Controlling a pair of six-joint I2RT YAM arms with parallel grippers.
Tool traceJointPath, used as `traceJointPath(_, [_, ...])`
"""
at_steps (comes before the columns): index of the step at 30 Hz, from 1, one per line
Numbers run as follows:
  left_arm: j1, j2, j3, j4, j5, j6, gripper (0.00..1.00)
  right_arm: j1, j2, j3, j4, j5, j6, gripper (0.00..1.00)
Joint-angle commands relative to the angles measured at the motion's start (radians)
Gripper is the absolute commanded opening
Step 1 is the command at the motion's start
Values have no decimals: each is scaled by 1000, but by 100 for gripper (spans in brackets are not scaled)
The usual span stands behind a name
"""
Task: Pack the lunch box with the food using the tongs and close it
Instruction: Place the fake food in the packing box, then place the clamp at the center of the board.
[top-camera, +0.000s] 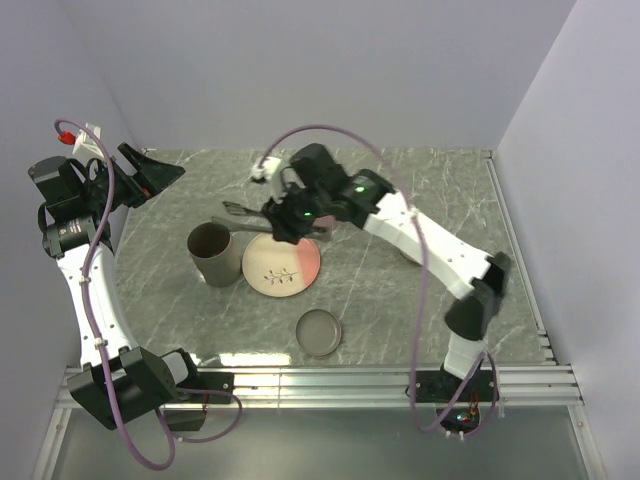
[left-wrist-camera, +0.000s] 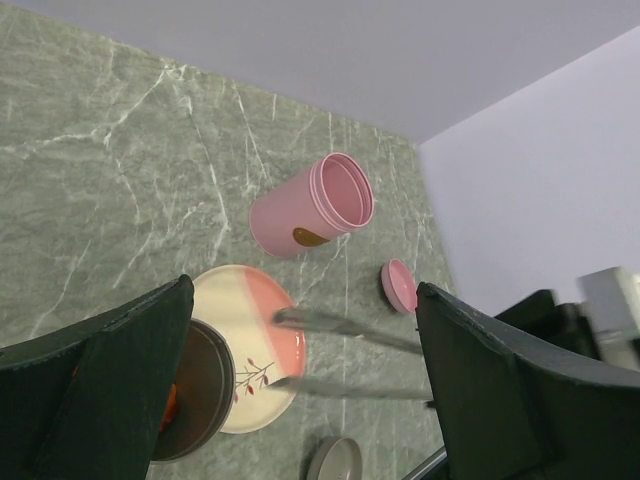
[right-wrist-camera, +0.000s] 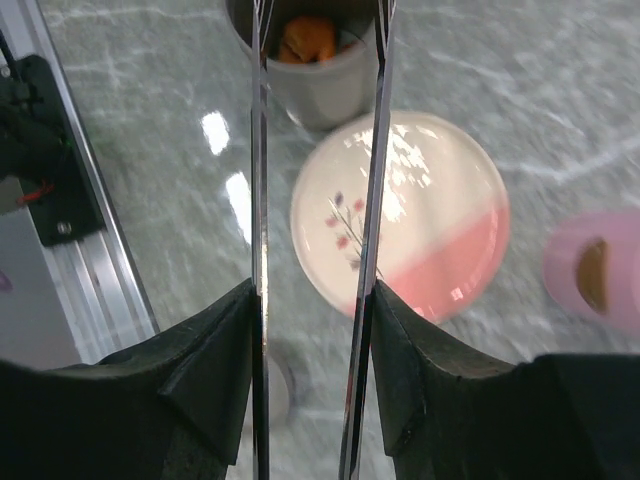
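The food (right-wrist-camera: 305, 38), orange-brown chunks, sits inside the grey lunch box (right-wrist-camera: 320, 95), which stands upright on the bench (top-camera: 400, 190) just beside the plate (right-wrist-camera: 440, 180); the plate shows only its printed sprig, so the packing looks largely done, though the pale egg-shaped piece shows in no view and may lie deeper in the box. The tongs (right-wrist-camera: 376, 180) reach out over the box's mouth with their two arms apart, likely so that a piece can drop in; the right gripper (right-wrist-camera: 312, 330) holds them half-closed, one finger pressed on each arm from outside, so the food lies straight ahead of it, at the far end of the tongs. The grey lid (top-camera: 319, 332) lies flat on the bench near the plate, off the box, ready for the closing step; the left gripper (left-wrist-camera: 305, 375) hangs high at the far left, wide and empty, well apart from the box, probably parked out of the working arm's way.
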Motion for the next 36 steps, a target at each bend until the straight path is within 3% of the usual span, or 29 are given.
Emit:
traceJointPath(1, [4,-21,26,22,20,10,99,-67,-168,-119,26,-42,-60,53])
traceJointPath(6, [6,-26,15,37,26,4,99,-156,-268,-289,26,-91,-181,53])
traceJointPath(13, [4,-27,15,42,27,0,99,-209,-265,-470,75,-98,-289,52])
traceJointPath(36, [6,-7,32,26,20,21,100,-226,94,-417,189,-160,-339,56])
